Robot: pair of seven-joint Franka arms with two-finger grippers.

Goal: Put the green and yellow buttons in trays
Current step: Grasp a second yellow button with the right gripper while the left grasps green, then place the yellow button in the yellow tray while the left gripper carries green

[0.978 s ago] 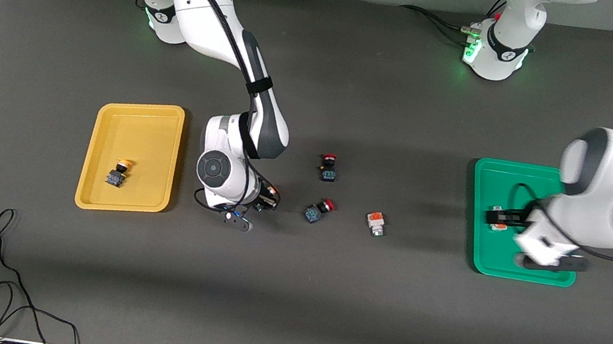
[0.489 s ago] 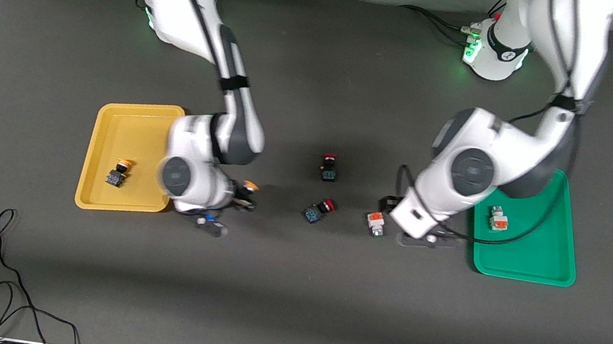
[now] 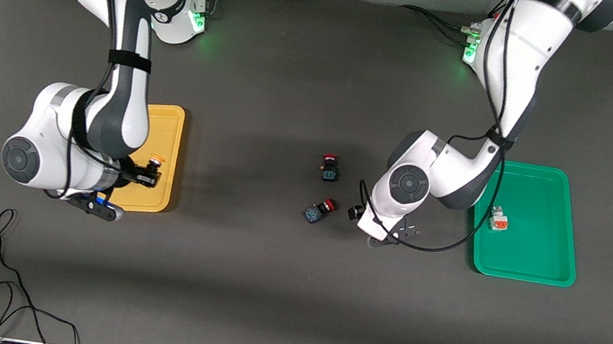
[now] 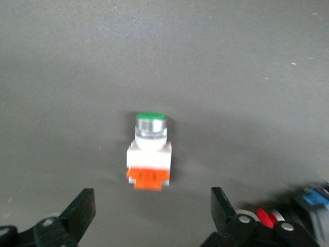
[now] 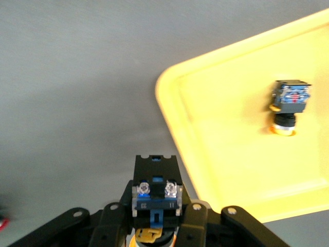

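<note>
Two steps in hand, one per arm. Right tool (image 3: 153, 174), hanging over the shallow yellow plastic tray (image 3: 173, 117) at its edge toward the middle of the worktop (image 3: 265, 298), clamped tight on a yellow-capped push-button switch with a black-blue body (image 5: 155, 201); orange-yellow cap just visible past the fingers in the front view. For a clean placement: carry further in over the tray floor, clear of the rim, lower until the switch is close to the plastic, then part the fingers, so that nothing rolls over the rounded wall. Aim also for a bare patch apart from the second yellow-capped switch (image 5: 289, 105) already lying in that tray. Left tool (image 4: 154, 216) low over the worktop, between the green tray (image 3: 509, 269) and the two red-capped black-blue switches (image 3: 318, 211), fingers spread wide and empty, straddling at a distance the white-bodied push-button with green cap, metal collar and orange base (image 4: 149, 152), which lies on the bare worktop and is hidden under the arm in the front view. For a sound grasp: centre the white body between the fingers, descend straight, close across the flat sides rather than the round collar, and stay off the nearby red-capped switch (image 4: 267, 218) seen beside one finger. A matching white-and-orange button (image 3: 498, 218) already in the green tray, near its edge toward the left arm's end.
</note>
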